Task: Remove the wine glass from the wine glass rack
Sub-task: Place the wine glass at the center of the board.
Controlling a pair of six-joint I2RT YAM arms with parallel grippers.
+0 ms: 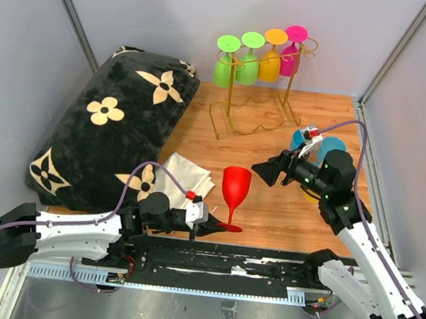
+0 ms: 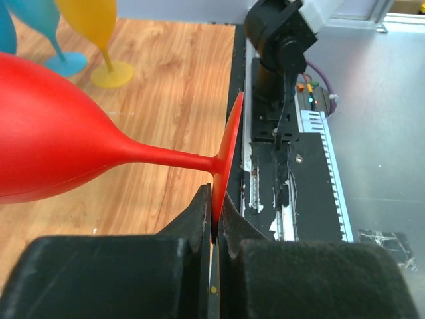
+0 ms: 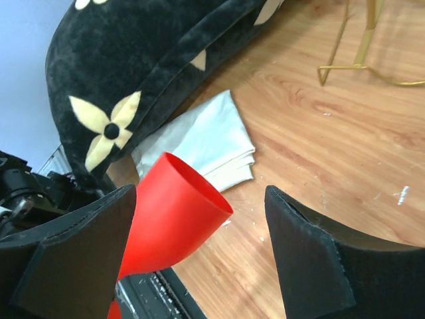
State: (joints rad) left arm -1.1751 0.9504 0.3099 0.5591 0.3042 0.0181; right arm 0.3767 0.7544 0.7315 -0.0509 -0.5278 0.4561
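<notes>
Item: red plastic wine glass (image 1: 235, 185), held upright in the air above the wooden table top (image 1: 283, 210) near its front edge, well apart from the wine glass rack (image 1: 228, 101). The thin rim of its round foot is clamped between the closed fingers of the left gripper (image 2: 214, 219), which is held level well above the table edge; stem and bowl are left free. The right gripper (image 1: 265, 173) is held level with the bowl on its right side, jaws spread wide. In the right wrist view the bowl's mouth is seen between the two padded fingers (image 3: 80, 252); whether the nearer pad touches the bowl cannot be told. The gold wire rack is stood at the back of the table, with four glasses hung upside down from its top rail: two green (image 1: 223, 71) (image 1: 247, 67), one orange (image 1: 270, 64), one pink (image 1: 290, 60). A blue glass (image 1: 332, 147) is stood behind the right arm, with a yellow glass (image 2: 93, 23) beside it in the left wrist view. A black pillow with cream flowers (image 1: 104, 127) is laid on the left, a folded white cloth (image 1: 185, 176) against its near corner.
</notes>
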